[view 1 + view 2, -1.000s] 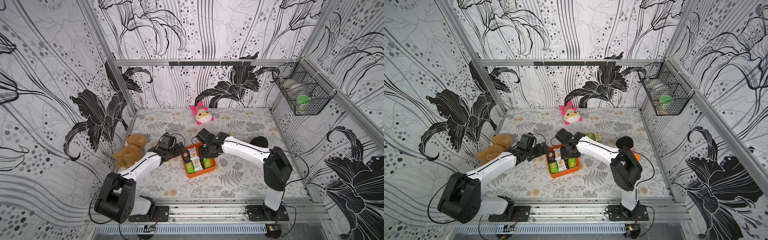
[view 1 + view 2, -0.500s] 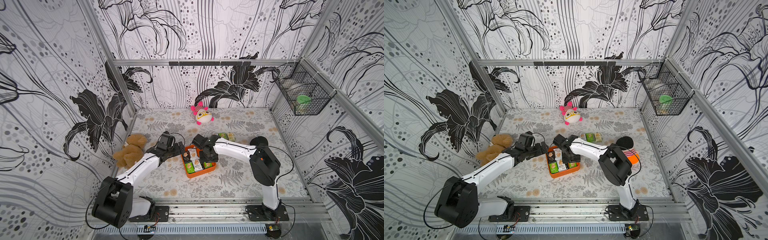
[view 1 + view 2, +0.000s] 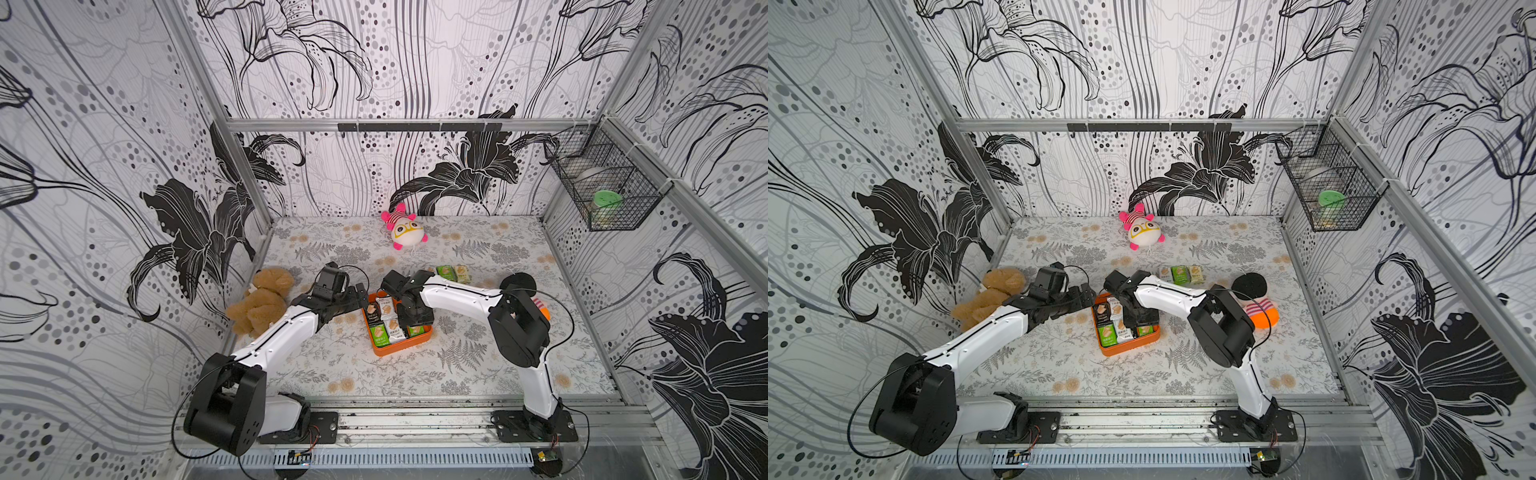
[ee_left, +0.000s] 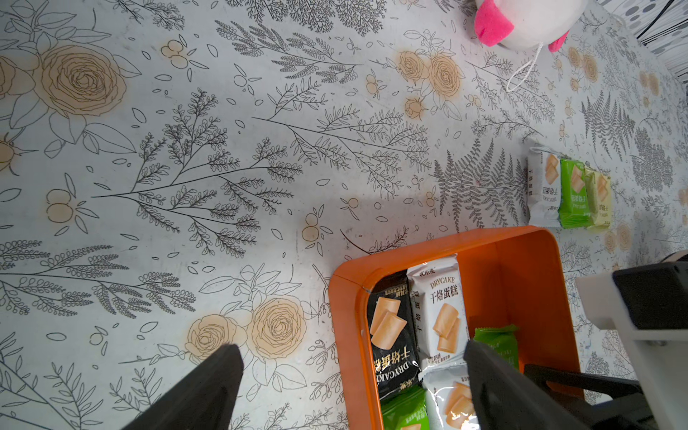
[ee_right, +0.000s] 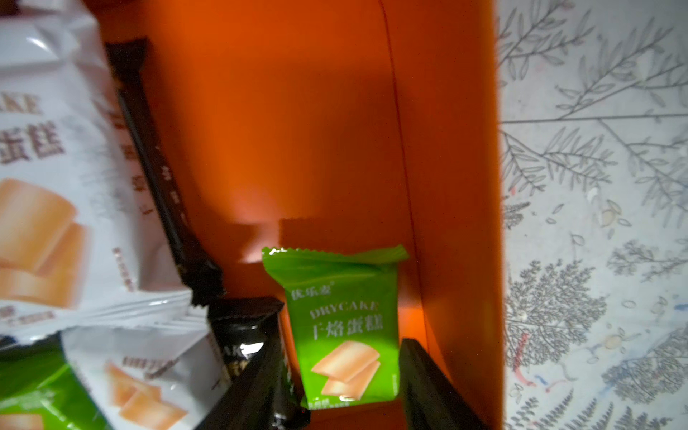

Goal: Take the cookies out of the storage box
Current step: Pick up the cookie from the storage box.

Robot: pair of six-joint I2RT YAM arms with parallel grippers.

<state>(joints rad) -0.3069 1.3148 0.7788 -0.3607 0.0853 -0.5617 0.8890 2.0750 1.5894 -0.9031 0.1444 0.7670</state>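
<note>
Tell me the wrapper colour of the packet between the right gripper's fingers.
The packet is bright green with a tan biscuit print, clearest in the right wrist view.

Bare floor lies beyond green packet; storage box wall hems one side

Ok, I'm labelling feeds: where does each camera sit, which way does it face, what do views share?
Both top views: high above the arms' bases, looking down at the table; both arms whole, left gripper at the storage box, right gripper in it.
Left wrist: on the left arm, looking past its open fingers over the box corner to three cookies outside.
Right wrist: down into the box, fingers flanking a green packet.
Shared: all show the box.
</note>
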